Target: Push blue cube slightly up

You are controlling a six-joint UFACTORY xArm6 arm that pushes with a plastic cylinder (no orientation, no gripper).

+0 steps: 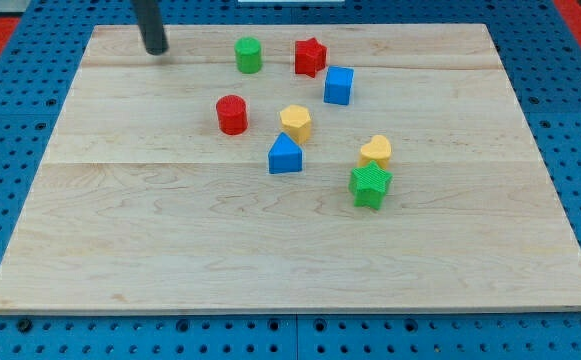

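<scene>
A: Blue cube (338,85) is sitting toward the view's top, just right of centre, with the red star (310,57) just up-left of it.

B: What is threatening the push?

A: In my judgement, a slanted approach is risking a knock into the red star, or a clip of the yellow hexagonal block (296,122) below-left.

B: And the claw?

A: There is none to open or close, only a rod. My tip (155,49) is resting near the board's top-left, well apart from the cube, holding nothing.
</scene>
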